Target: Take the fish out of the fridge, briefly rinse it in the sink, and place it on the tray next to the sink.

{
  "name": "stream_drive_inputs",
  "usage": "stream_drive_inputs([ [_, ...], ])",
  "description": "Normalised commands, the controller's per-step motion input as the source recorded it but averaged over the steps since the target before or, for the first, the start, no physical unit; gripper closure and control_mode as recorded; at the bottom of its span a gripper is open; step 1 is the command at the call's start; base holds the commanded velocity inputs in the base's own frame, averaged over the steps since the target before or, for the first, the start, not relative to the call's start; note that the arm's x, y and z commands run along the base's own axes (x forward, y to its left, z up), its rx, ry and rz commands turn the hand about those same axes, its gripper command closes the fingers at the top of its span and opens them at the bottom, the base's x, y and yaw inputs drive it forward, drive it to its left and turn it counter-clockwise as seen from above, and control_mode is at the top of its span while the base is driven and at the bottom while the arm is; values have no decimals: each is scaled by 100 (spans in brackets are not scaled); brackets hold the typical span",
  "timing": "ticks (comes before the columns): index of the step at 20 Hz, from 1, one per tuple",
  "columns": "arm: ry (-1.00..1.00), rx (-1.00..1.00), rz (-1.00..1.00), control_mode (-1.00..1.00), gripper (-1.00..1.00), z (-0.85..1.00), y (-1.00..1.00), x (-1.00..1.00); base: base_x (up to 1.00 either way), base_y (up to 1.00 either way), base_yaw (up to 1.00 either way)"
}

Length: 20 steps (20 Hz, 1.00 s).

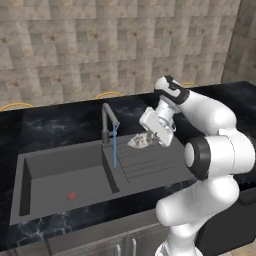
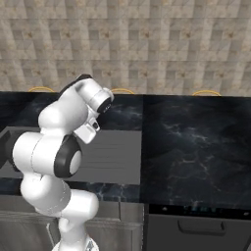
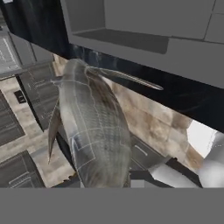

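- fish (image 3: 94, 131): dull silvery grey-olive, with a fine pale grid-like pattern on its side
- sink (image 1: 65, 175): dark grey (small red drain)
- counter (image 2: 196, 142): black, white-veined marble
- wall (image 1: 100, 45): beige-brown mottled tiles
- water stream (image 1: 114, 147): blue

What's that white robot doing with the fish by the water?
The white robot arm's hand is holding a small silvery grey speckled fish in the air. The fish hangs over the ridged drainboard of the dark grey sink, just beside the grey bent faucet. A thin blue stream of water is running from the faucet onto the ledge between the basin and the drainboard. The fish is beside the stream, not under it.
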Motion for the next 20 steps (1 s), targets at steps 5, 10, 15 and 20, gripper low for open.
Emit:
stream_drive_inputs([
  [5,5,0,0,-100,100,-7,16,41,0,0,0],
  [10,8,0,1,-100,100,-9,27,25,0,0,0],
  [15,8,0,0,-100,100,-9,22,30,0,0,0],
  [20,7,0,0,-100,100,-14,16,44,0,0,0],
])
